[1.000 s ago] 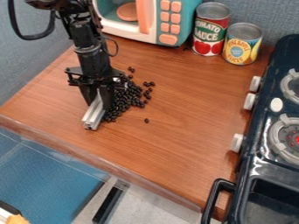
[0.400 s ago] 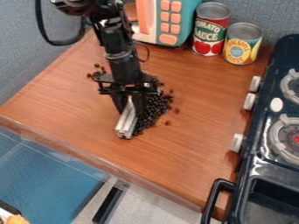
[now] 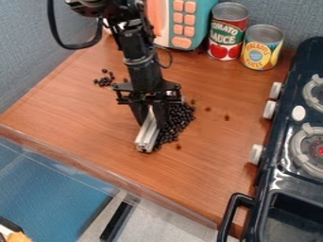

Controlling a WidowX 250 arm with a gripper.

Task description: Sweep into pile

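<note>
Your gripper [image 3: 150, 121] hangs low with a metal bar [image 3: 148, 134] against the beans [image 3: 178, 120]

Your arm [image 3: 140, 71] enters from the top edge, left of centre, and slopes down and a little to the right, the gripper pointing down at the wooden counter [image 3: 82, 111]. You have its fingers closed on the silver bar, one on each side. The bar slants from between them toward the lower left of the view, its near end low at the counter.

The dark beans lie mostly heaped along the bar's right side. A smaller cluster [image 3: 105, 80] sits apart, up and to the left of the gripper, and a few strays dot the wood right of the heap, toward the toy stove [image 3: 268, 177].
</note>
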